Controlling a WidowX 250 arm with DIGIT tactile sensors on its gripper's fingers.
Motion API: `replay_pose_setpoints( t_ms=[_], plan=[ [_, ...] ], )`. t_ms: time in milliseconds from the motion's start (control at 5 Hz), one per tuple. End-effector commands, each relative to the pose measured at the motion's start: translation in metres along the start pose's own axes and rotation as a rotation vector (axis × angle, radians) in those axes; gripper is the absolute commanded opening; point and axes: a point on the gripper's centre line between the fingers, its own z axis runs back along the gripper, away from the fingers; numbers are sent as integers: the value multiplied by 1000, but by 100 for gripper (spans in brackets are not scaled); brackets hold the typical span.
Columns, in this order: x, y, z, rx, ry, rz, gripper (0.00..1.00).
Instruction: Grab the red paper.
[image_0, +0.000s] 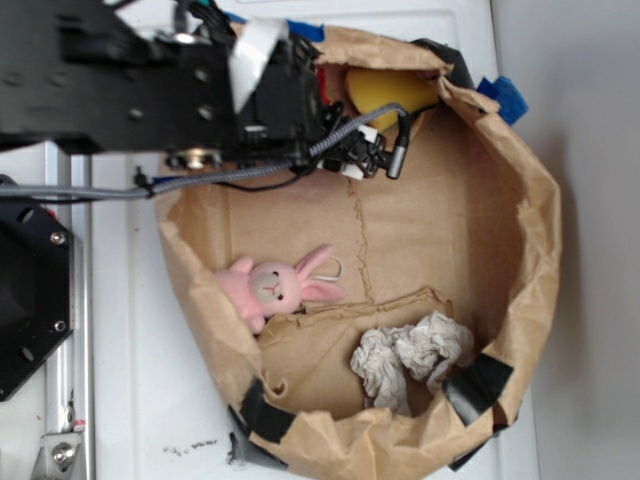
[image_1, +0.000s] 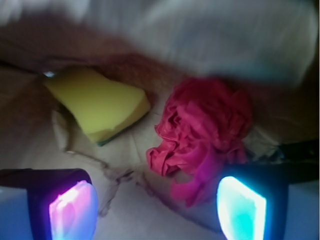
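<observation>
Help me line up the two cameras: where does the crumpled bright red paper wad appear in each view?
Exterior: only a red sliver at top centre, mostly hidden behind the black arm.
Wrist: right of centre, crumpled red paper wad ahead of the gripper.
Shared landmark: yellow foam sponge beside it.

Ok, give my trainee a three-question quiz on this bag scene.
1. True or false: the gripper is shut on the red paper.
2. In the wrist view, what lies left of the red paper? A) pink bunny B) yellow sponge C) grey-white paper wad
3. What holds all the items?

Key: 1. False, its jaws stand open with the red paper ahead of them. 2. B. 3. The brown paper bag.
</observation>
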Motion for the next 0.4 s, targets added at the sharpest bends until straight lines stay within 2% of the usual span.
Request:
replay_pose_setpoints(
  t_ms=[0, 200],
  plan=[
    [14, -11, -4, -20, -31, 9, 100],
    [15, -6, -11, 14, -55, -2, 100]
  ],
)
